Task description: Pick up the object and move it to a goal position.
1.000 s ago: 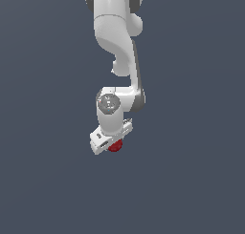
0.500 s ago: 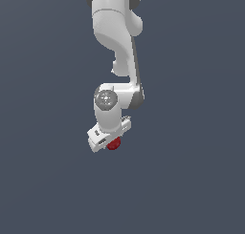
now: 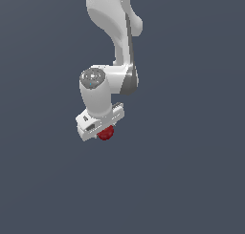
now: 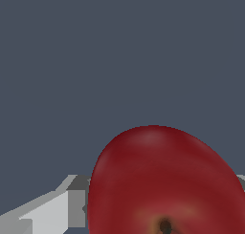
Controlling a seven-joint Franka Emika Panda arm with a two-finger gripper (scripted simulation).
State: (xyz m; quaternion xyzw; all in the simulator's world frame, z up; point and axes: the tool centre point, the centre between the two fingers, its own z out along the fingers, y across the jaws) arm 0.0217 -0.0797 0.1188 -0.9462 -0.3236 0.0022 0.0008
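Observation:
The object [image 3: 106, 133], a small dark-red round fruit, hangs under the white hand of the arm in the exterior view. My gripper [image 3: 103, 131] is shut on it and is wider than the fruit. Most of the fruit is hidden behind the hand, with only its lower part showing. The wrist view shows the object close up in its lower right part, its dimple with a brown stem spot facing the camera. One of the grey-white fingers [image 4: 52, 209] shows pressed against its side.
The white arm [image 3: 112, 32] comes down from the top of the exterior view to a bent wrist [image 3: 103, 87]. Around it there is only a plain dark blue-grey background, with no surface, edge or marker visible.
The gripper, still holding the fruit, has moved up and towards the exterior view's left. The grip on the fruit has not changed.

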